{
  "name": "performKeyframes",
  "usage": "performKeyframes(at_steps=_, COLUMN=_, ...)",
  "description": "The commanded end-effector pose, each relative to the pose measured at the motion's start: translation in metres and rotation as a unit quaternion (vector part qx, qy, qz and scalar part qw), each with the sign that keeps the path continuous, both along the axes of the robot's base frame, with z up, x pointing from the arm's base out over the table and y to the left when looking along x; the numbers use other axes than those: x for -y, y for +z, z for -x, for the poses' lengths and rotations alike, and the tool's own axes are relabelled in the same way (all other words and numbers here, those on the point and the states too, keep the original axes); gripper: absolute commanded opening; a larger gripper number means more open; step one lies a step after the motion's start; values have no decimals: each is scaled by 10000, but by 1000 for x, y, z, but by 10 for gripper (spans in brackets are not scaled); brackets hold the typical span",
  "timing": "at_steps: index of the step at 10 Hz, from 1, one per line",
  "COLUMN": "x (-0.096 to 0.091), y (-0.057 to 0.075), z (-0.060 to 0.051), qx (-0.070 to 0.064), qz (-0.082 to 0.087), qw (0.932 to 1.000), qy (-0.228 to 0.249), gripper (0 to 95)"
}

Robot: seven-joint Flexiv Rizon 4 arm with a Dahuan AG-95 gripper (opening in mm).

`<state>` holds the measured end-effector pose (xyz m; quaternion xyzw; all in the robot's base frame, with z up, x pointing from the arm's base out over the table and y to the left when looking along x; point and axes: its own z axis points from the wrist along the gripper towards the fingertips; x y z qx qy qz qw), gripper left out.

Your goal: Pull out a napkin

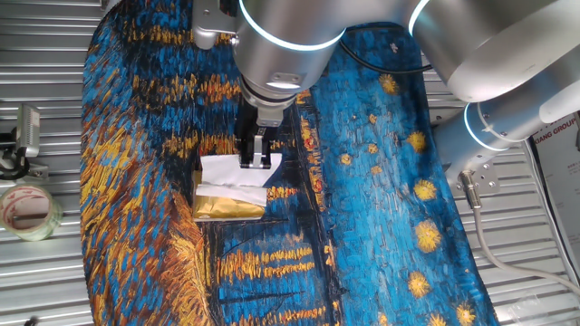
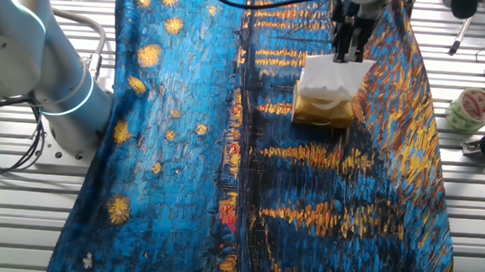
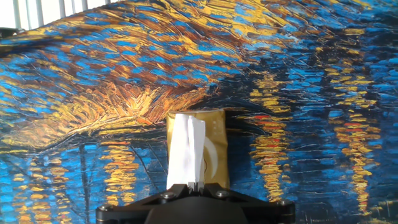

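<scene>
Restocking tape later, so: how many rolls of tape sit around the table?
1 roll of tape, on the slatted metal surface beside the painted cloth, next to the gold packet side; more may lie out of frame.

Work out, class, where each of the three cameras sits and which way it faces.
One fixed view: high, to one side of the arm, looking down on the napkin, gold packet, claw.
The other fixed view: opposite side, arm base at left, same packet and tape roll.
Hand view: on the wrist, looking along the napkin at the packet.
</scene>
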<state>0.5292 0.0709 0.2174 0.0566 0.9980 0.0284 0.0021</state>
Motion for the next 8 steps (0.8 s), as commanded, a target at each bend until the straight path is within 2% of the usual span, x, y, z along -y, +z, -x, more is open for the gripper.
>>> performKeyframes(at_steps=1, x=0, y=0, z=0, qx=-10, qz=5, qw=10000, qy=1, gripper=0)
performKeyframes(at_steps=4, x=0, y=1, z=0, qx=-25, qz=-8, qw=10000, qy=-10, gripper=0)
performKeyframes(at_steps=8, x=5, y=8, z=2, qx=-117, qz=-55, qw=9999, qy=33, gripper=0)
